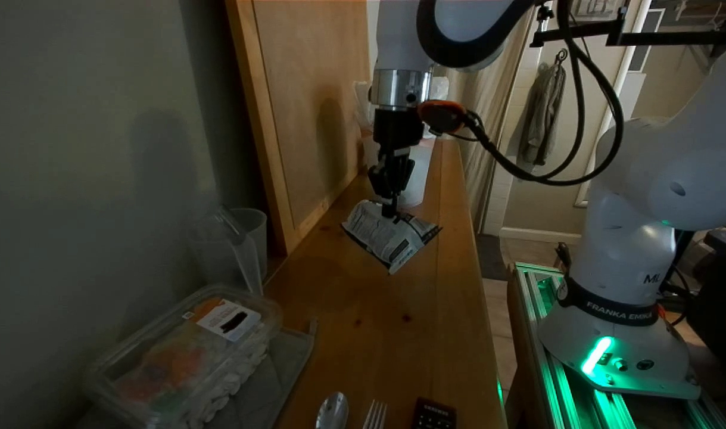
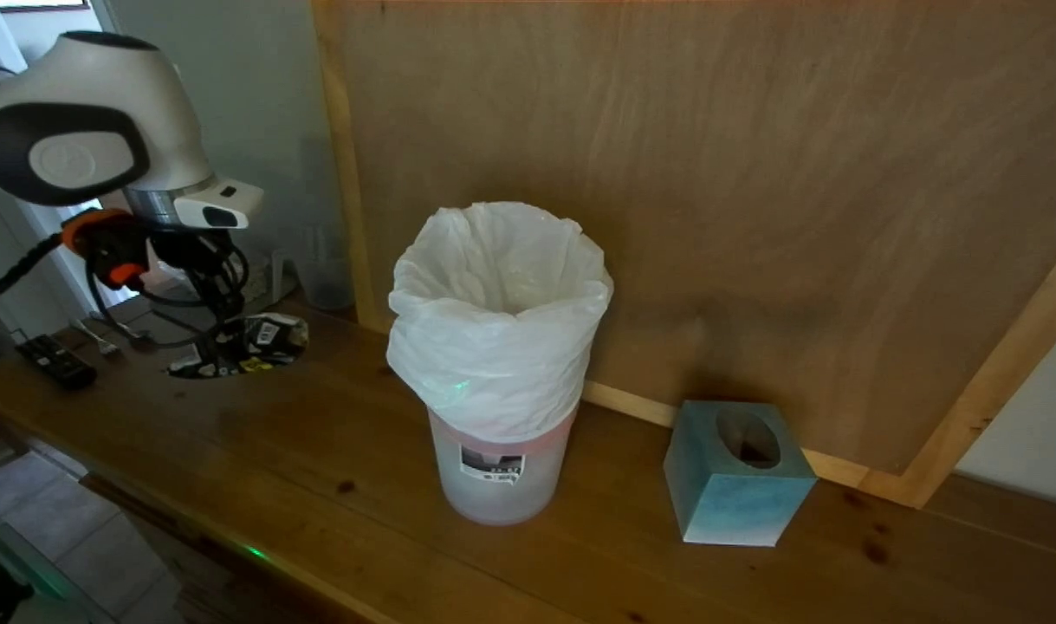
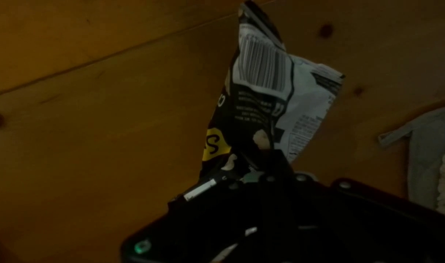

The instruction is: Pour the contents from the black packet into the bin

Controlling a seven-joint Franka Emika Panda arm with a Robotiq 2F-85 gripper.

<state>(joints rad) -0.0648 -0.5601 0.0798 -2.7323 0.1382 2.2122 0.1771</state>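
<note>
The black packet, with white printed panels and a yellow patch, shows in both exterior views point(image 1: 377, 238) point(image 2: 276, 336) and in the wrist view point(image 3: 257, 95). My gripper point(image 1: 390, 207) points down and is shut on the packet, pinching it near its middle. The gripper also shows in the other views point(image 2: 223, 328) point(image 3: 257, 164). The packet is tilted; I cannot tell whether its low corner touches the table. The translucent bin point(image 2: 502, 490) stands upright with a white bag liner folded over its rim. It is partly hidden behind the arm in an exterior view point(image 1: 420, 173).
A blue tissue box point(image 2: 735, 485) stands beside the bin. A wooden panel point(image 2: 753, 217) rises behind. A clear food box point(image 1: 184, 351) sits on a grey cloth point(image 1: 294, 351), near a clear jug point(image 1: 243, 244). A spoon point(image 1: 333, 411), fork point(image 1: 374, 414) and remote point(image 1: 434, 414) lie nearby.
</note>
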